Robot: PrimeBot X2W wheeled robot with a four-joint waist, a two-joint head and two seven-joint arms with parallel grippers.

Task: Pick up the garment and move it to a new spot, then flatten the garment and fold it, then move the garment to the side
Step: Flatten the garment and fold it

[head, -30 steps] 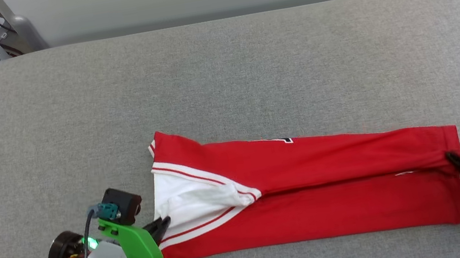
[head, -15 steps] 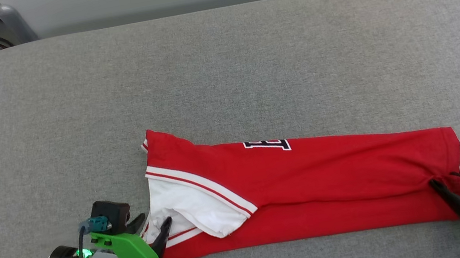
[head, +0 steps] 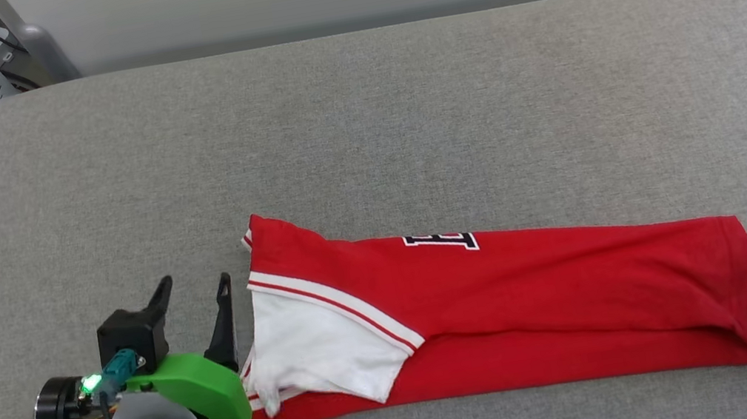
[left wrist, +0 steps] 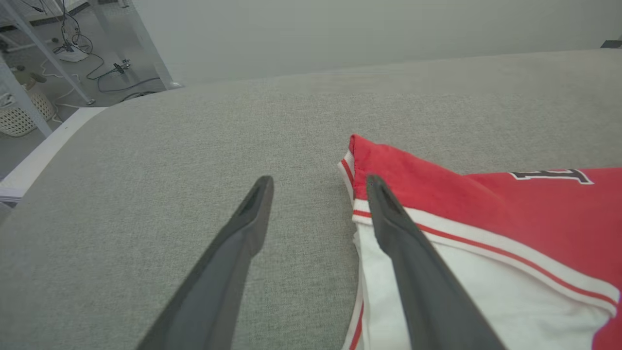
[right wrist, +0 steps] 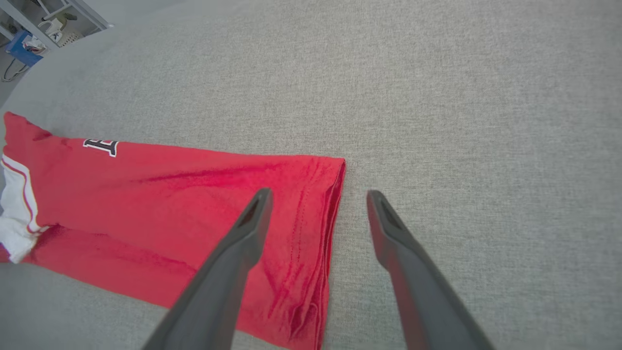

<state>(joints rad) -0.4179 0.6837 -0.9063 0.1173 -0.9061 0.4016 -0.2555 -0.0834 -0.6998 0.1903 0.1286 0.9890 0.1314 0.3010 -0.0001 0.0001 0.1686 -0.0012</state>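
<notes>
Two pairs of jaws stand apart, empty, flanking one folded garment [head: 543, 287].

Bright, soft, even light, no glare anywhere. Shadows are faint: only thin dark creases in the garment [right wrist: 291, 272], left of the right gripper [right wrist: 318, 197]. Both wrist views bend the table [left wrist: 146, 146] toward the edges. The left gripper [left wrist: 318, 182] has fingers [left wrist: 413, 272] going soft near their bases. Behind them in the head view, a green lamp [head: 91, 382] glows.
</notes>
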